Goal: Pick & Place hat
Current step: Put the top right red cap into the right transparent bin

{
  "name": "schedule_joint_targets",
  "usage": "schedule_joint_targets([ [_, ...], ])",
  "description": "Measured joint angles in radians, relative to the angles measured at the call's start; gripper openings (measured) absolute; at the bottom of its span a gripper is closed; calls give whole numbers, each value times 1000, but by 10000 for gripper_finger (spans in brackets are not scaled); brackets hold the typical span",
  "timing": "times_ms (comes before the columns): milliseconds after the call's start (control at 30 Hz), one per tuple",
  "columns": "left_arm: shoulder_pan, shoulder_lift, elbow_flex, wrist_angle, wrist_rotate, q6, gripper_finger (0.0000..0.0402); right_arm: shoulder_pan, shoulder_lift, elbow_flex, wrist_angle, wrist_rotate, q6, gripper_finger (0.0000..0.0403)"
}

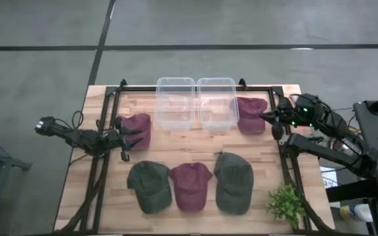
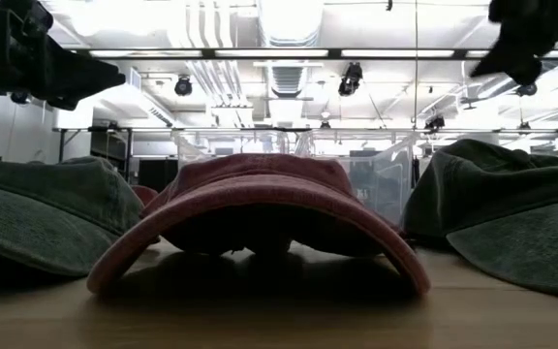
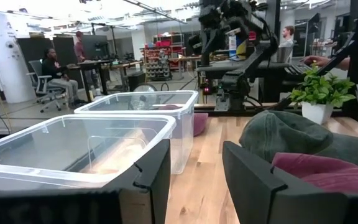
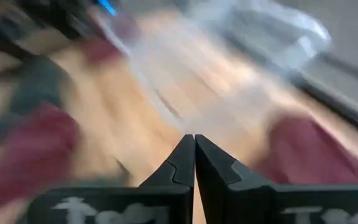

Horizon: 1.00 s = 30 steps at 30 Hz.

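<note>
Several caps lie on the wooden table. A maroon hat (image 1: 136, 128) rests at the left, another maroon hat (image 1: 251, 115) at the far right. A near row holds a green hat (image 1: 148, 185), a maroon hat (image 1: 190, 185) and a green hat (image 1: 233, 181). My left gripper (image 1: 126, 143) hovers level beside the left maroon hat, open, with nothing between its fingers (image 3: 151, 180). My right gripper (image 1: 268, 117) is raised at the right maroon hat's outer edge, shut and holding nothing (image 4: 194, 155).
Two clear plastic bins (image 1: 176, 101) (image 1: 216, 101) stand side by side at the far middle of the table. A small potted plant (image 1: 286, 203) sits at the near right corner. A black frame (image 1: 110, 105) runs along the table's edges. People sit in the room beyond.
</note>
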Motion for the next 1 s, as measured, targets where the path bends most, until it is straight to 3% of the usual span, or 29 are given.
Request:
schedule_joint_targets([
  [133,0,0,0,0,0,-15,140,-1,136,106,-242,177,0,8],
  [233,0,0,1,0,0,-18,140,-1,225,151,-354,215,-10,8],
  [333,0,0,1,0,0,-18,140,0,284,157,-381,189,-39,8],
  [567,0,0,2,0,0,-18,140,0,374,83,-371,-9,-83,8],
  [1000,1,-1,2,0,1,-18,140,0,359,36,-338,-12,-50,8],
])
